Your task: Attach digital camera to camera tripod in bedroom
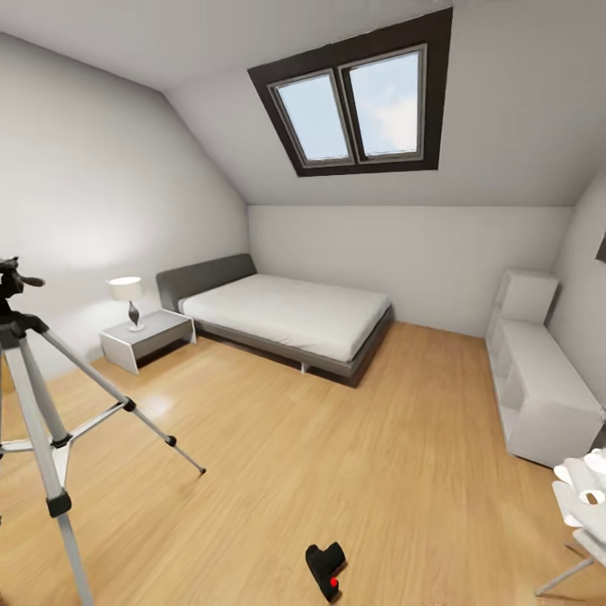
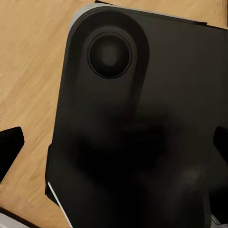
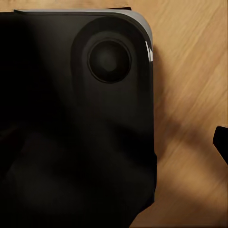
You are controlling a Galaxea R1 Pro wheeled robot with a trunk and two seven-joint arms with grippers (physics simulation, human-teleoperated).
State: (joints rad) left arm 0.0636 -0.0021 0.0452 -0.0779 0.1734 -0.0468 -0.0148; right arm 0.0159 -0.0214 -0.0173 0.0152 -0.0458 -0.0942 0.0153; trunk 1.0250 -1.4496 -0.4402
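The digital camera (image 1: 326, 568) lies on the wood floor at the near centre, small and black with its red button facing up. The camera tripod (image 1: 38, 396) stands at the left on spread silver legs; its black head (image 1: 10, 282) is bare, with the pan handle sticking out. Camera and tripod are well apart. My left gripper (image 2: 114, 147) hangs open over my own dark base (image 2: 142, 118), its fingertips (image 2: 10, 151) wide apart at the picture's edges. My right gripper (image 3: 114, 142) also hangs over the base, with one fingertip (image 3: 221, 141) showing far out to the side.
A grey bed (image 1: 286, 316) stands against the far wall under a skylight (image 1: 358, 105). A nightstand (image 1: 145, 337) with a lamp (image 1: 128, 295) sits to its left. A white cube shelf (image 1: 539, 379) lines the right wall, with white furniture (image 1: 585, 497) at the near right.
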